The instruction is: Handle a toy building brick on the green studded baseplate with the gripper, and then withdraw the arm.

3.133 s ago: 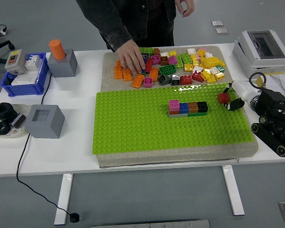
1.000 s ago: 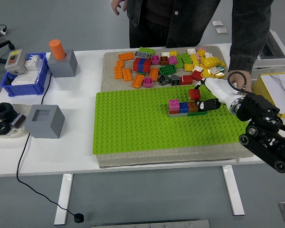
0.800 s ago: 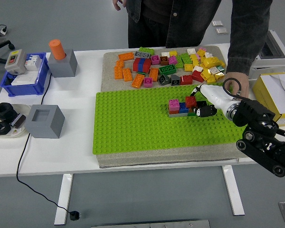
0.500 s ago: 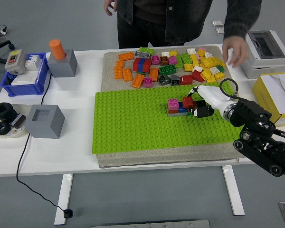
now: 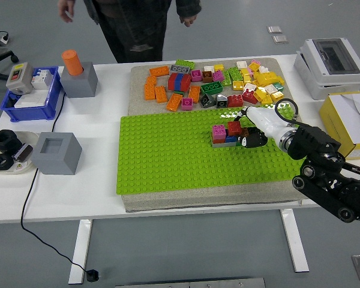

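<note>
right hand [image 5: 247, 133] on red brick [image 5: 234, 127], green baseplate [image 5: 168, 156]

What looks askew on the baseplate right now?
Nothing stands out. The red brick is held just above the brick row on the green baseplate, the right hand at it. Loose bricks stay behind it.

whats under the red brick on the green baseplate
The red brick is held just above the row of bricks on the green baseplate, beside the pink brick. The right hand covers the row's right end, so the bricks there can't be made out.

Right hand [image 5: 247, 133] carried red brick [image 5: 234, 127] over brick row [image 5: 227, 137]; person [image 5: 132, 21] stepped left, hands withdrawn.
</note>
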Available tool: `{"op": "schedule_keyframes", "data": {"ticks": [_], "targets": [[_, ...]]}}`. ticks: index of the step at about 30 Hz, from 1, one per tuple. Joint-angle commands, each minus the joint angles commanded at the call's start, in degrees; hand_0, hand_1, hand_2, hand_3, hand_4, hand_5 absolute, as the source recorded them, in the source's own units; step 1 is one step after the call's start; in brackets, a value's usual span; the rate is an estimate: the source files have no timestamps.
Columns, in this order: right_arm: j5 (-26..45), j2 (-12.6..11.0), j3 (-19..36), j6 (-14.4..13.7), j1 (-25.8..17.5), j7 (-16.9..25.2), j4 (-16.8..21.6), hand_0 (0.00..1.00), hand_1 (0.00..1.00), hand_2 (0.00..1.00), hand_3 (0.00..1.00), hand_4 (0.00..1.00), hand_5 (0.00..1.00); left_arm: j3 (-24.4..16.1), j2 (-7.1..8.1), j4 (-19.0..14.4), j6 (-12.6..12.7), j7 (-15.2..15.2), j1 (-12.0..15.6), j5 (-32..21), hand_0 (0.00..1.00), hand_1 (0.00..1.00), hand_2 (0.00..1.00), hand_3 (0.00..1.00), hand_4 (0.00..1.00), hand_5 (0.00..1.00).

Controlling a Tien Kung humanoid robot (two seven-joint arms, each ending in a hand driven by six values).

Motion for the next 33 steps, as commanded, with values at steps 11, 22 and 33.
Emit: {"op": "schedule_keyframes", "data": {"ticks": [11, 22, 33], "targets": [[0.39, 0.64, -0.42, -0.08, 0.22, 0.3, -1.21, 0.818, 0.844, 0.875, 0.605, 0.603, 0.197, 0.21, 0.01, 0.0, -0.01, 0.02, -0.04, -0.08, 0.638, 0.64, 0.611, 0.627, 0.628, 0.269], [0.59, 0.83, -0.36, -0.29, 0.13, 0.53, -1.66, 0.818, 0.844, 0.882, 0.673, 0.616, 0.178, 0.43, -0.03, 0.0, -0.06, 0.01, -0.14, -0.12, 0.638, 0.64, 0.609, 0.627, 0.627, 0.268], [0.61, 0.85, -0.52, -0.39, 0.16, 0.59, -1.69, 0.819, 0.844, 0.884, 0.677, 0.634, 0.168, 0.42, 0.01, 0.0, -0.07, 0.01, -0.26, 0.07, 0.638, 0.64, 0.61, 0.627, 0.628, 0.268]]}}
